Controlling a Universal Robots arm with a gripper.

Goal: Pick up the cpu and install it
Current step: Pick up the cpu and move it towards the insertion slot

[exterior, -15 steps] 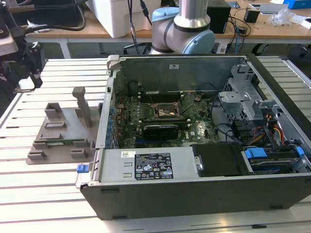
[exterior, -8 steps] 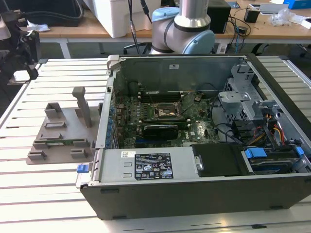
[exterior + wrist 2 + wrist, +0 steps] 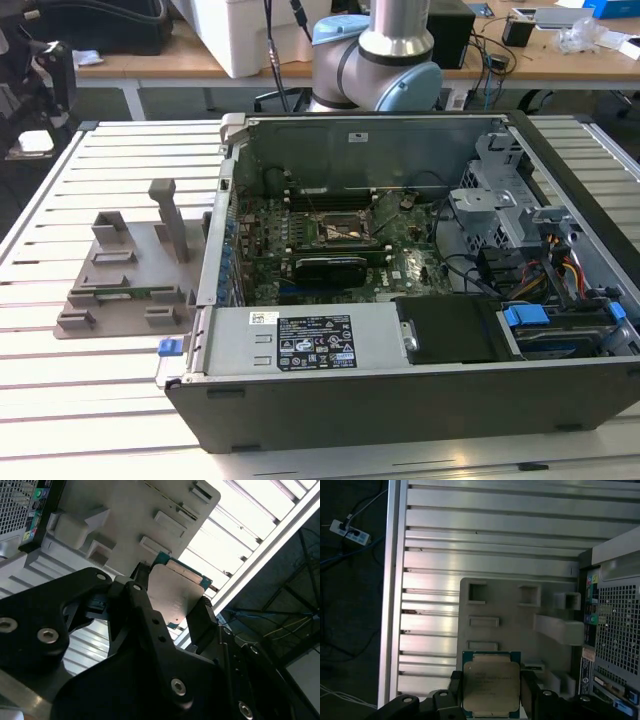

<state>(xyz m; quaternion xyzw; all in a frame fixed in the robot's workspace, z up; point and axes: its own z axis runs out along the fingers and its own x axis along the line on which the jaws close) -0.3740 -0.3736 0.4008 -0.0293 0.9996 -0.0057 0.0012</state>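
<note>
Grey holder tray [image 3: 120,290] lies beside open computer case [image 3: 400,410] on slatted table [image 3: 100,400].

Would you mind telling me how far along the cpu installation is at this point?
Picking up looks done: in the first wrist view the hand is shut on the cpu, held clear above the grey holder tray. In hand: the carry, with the chip outside the computer case. Left: the install; the motherboard socket in the exterior view looks unfilled.

The cpu [image 3: 491,687] shows matt silvery metal; beyond the end effector [image 3: 172,594], the plastic tray [image 3: 505,605] looks dull, the ribbed metal worktop [image 3: 485,530] shiny.
</note>
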